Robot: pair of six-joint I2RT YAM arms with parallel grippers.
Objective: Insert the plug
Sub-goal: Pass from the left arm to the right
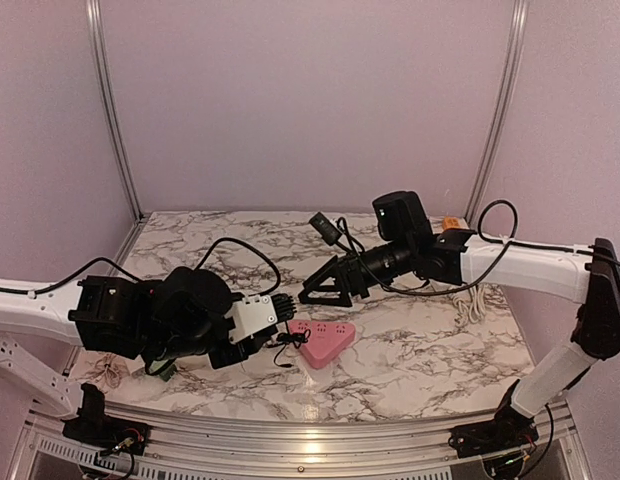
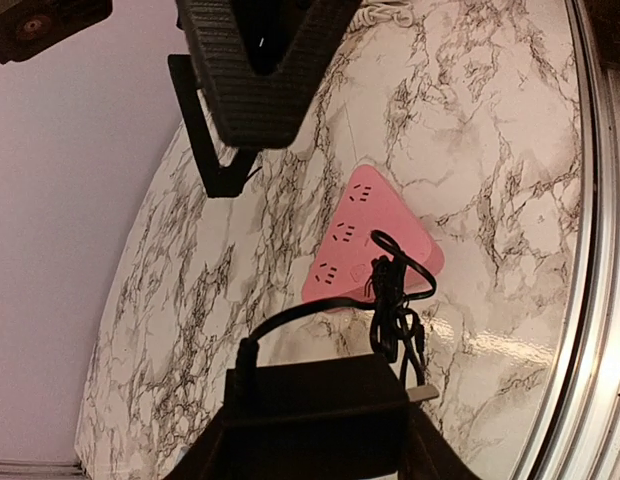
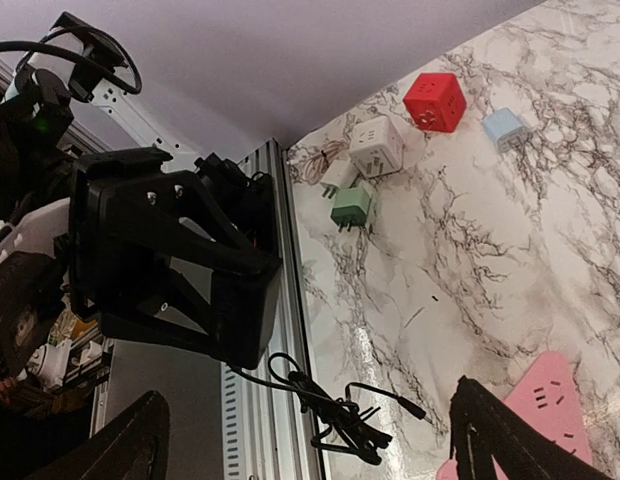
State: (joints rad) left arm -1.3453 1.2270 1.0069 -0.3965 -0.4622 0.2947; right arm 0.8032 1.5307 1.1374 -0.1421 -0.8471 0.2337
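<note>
— What's the surface and the room like?

— A white tabletop point(image 1: 430, 340) veined with grey marble pattern, shut in by plain lilac walls point(image 1: 310, 100) with 2 metal frame posts point(image 1: 112, 110) at the back corners.

— And where's the socket?

— A pink power strip point(image 2: 370, 240), roughly triangular, lies flat near the front middle of the tabletop, with 3 socket groups on its top face.

— The plug?

— The plug point(image 2: 310, 400) is a black block, off the tabletop, held just beside the strip's left end and not in any socket. 1 metal prong shows at its edge.

— Held by what?

— The left hand point(image 1: 278, 330), clamped on the block from both sides. A bundled black cable point(image 2: 390, 300) hangs from it over the strip's corner; I cannot tell whether it touches the pink.

— The other one?

— The right hand point(image 1: 320, 288) hovers above the tabletop just behind the strip, fingers spread wide, gripping nothing and touching nothing.

— Anything else lying about?

— By the left edge, in the right wrist view: a red cube socket point(image 3: 435, 100), a white cube socket point(image 3: 375, 145), a small blue adapter point(image 3: 505, 128) and a green adapter point(image 3: 350, 207), all well apart from the strip.
</note>
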